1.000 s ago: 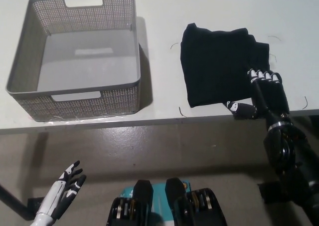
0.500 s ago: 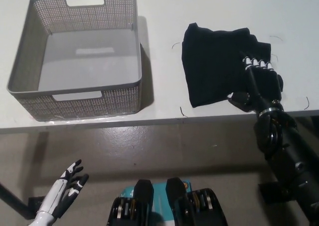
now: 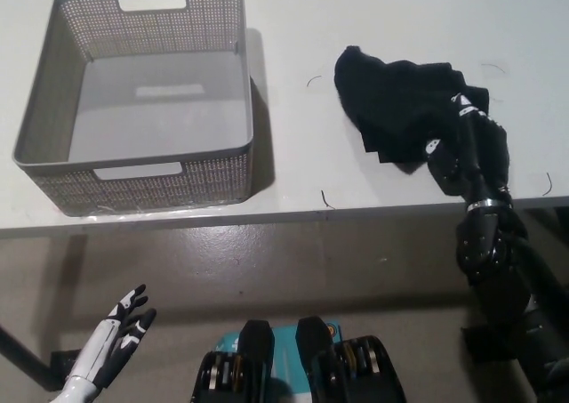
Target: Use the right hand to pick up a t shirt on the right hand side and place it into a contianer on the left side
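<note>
A black t-shirt (image 3: pixel 396 109) lies bunched up on the white table (image 3: pixel 302 29) at the right. My black right hand (image 3: pixel 464 149) is closed on the shirt's near right part, and the cloth is gathered and lifted toward the hand. On the table's left side stands the grey mesh container (image 3: pixel 53 56), with nothing inside. My white left hand (image 3: pixel 118 332) rests low at the picture's lower left, below the table edge, fingers apart and holding nothing.
The table's front edge runs across the picture just below the container and the shirt. A few thin dark threads (image 3: pixel 325 198) lie on the table around the shirt. Grey floor shows below the edge.
My right hand has closed on the shirt's near right part. The shirt, flat before, is now crumpled and drawn up toward the hand. The left hand has stayed put.
</note>
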### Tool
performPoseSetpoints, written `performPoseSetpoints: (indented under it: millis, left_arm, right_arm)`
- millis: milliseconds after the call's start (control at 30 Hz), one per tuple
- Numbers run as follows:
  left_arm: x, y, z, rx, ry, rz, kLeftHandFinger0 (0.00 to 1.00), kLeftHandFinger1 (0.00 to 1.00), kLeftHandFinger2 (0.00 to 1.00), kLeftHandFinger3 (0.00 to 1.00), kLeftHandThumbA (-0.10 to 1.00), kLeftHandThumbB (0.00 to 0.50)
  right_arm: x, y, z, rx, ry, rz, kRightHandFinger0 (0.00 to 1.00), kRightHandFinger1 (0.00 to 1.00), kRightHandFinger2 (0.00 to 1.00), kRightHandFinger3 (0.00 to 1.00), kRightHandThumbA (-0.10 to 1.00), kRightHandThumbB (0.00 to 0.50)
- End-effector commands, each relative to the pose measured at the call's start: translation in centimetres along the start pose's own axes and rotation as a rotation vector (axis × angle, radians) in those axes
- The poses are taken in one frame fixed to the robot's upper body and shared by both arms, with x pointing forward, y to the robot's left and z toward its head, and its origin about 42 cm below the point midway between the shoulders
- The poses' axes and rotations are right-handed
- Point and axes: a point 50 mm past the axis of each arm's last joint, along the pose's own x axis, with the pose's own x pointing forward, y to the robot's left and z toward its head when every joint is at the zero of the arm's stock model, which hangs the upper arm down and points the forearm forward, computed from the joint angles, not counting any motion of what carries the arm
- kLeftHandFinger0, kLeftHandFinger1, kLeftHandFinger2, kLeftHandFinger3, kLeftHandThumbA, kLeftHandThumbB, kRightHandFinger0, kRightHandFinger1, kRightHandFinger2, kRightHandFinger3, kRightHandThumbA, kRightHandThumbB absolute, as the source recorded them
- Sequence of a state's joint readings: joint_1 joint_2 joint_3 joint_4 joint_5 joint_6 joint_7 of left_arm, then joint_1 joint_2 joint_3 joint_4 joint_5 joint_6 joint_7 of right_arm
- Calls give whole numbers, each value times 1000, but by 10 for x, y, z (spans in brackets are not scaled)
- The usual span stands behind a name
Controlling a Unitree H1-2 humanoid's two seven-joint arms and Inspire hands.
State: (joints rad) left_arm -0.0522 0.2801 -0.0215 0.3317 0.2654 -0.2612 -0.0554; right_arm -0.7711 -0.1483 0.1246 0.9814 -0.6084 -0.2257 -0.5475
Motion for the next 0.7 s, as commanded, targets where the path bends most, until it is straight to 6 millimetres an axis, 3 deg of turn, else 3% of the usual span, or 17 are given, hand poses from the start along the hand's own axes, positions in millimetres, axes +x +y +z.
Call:
performPoseSetpoints:
  millis: [0, 167, 267, 433, 567, 600, 667]
  left_arm:
    - [3, 11, 8, 25, -30, 15, 837, 851, 953, 1000, 982, 429]
    - [3, 11, 8, 13, -31, 11, 845, 846, 966, 1000, 974, 436]
    - [2, 11, 7, 22, -32, 9, 846, 836, 963, 1000, 983, 435]
    - [0, 10, 6, 19, -25, 0, 873, 880, 975, 1000, 985, 437]
    - [-1, 10, 5, 16, -22, 1, 867, 851, 965, 1000, 960, 418]
    - [-1, 10, 4, 13, -20, 1, 863, 840, 959, 1000, 960, 430]
    - [-1, 10, 4, 10, -11, -3, 871, 836, 962, 1000, 972, 447]
  right_arm:
    - [25, -20, 29, 154, -93, -159, 382, 469, 617, 771, -100, 128]
    - [41, -28, 54, 256, -88, -234, 486, 576, 702, 757, -100, 130]
    - [54, -37, 73, 329, -80, -270, 466, 568, 686, 753, -100, 116]
    - [72, -53, 95, 368, -86, -308, 561, 641, 754, 782, -100, 102]
    - [93, -73, 127, 366, -142, -356, 408, 509, 624, 743, -100, 132]
    - [99, -78, 139, 360, -156, -372, 628, 539, 608, 727, -100, 134]
    - [105, -84, 150, 370, -177, -372, 656, 510, 572, 725, -100, 132]
